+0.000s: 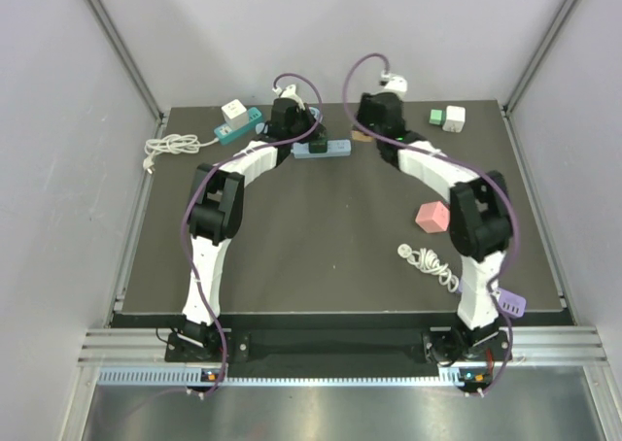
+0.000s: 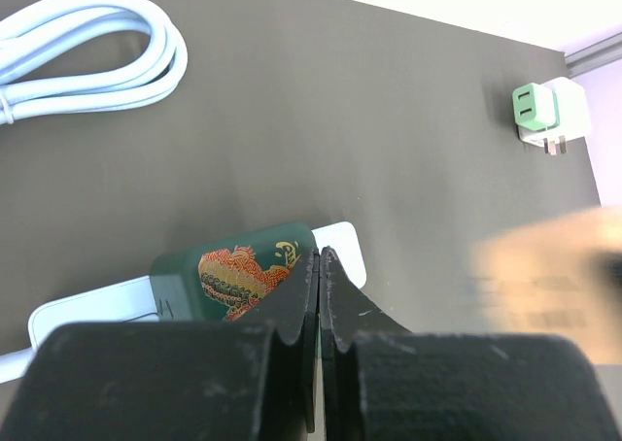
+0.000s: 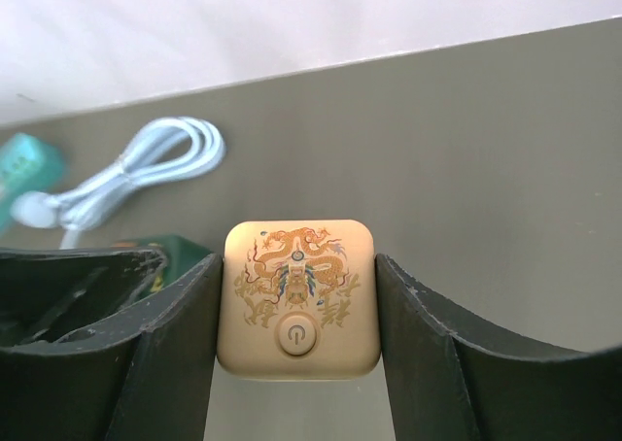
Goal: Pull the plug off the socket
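Observation:
A pale blue power strip (image 1: pixel 335 149) lies at the back middle of the dark table, with a green dragon-printed plug (image 2: pixel 224 271) seated on it. The strip's end (image 2: pixel 346 245) shows just past my left fingertips. My left gripper (image 2: pixel 319 258) is shut with nothing between its jaws, its tips over the green plug's right edge. My right gripper (image 3: pixel 298 266) is shut on a gold dragon-printed plug (image 3: pixel 298 305) with a power button. It holds the gold plug right of the strip and apart from it; that plug appears blurred in the left wrist view (image 2: pixel 544 266). Its prongs are hidden.
A coiled white cable (image 1: pixel 173 147) and a teal strip with a white adapter (image 1: pixel 238 122) lie at the back left. Green and white adapters (image 1: pixel 447 118) sit at the back right. A pink block (image 1: pixel 431 216) and another white cable (image 1: pixel 428 261) lie by the right arm.

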You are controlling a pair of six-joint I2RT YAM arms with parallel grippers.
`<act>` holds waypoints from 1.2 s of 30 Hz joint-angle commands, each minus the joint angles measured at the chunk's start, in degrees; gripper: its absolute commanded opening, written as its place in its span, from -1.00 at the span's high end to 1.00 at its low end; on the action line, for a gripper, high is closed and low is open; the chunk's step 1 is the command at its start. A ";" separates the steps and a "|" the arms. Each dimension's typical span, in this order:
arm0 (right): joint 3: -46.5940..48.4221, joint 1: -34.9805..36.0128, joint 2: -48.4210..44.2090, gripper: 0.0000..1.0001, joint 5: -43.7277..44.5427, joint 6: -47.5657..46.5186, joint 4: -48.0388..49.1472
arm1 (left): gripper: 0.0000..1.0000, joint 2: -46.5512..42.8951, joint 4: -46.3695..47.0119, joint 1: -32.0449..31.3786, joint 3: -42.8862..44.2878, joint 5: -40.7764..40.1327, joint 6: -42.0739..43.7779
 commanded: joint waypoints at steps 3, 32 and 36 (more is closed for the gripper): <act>-10.87 -11.41 -14.89 1.00 -19.24 12.19 -4.17 | 1.00 6.06 -19.18 -0.43 -4.69 2.50 2.69; -41.84 -14.86 -22.90 0.92 -35.27 7.81 5.23 | 1.00 3.69 -12.07 -0.60 -8.90 8.12 2.24; -41.05 -13.11 -23.69 0.57 -31.31 5.01 2.07 | 1.00 -1.31 -0.76 -0.78 -14.70 12.87 3.03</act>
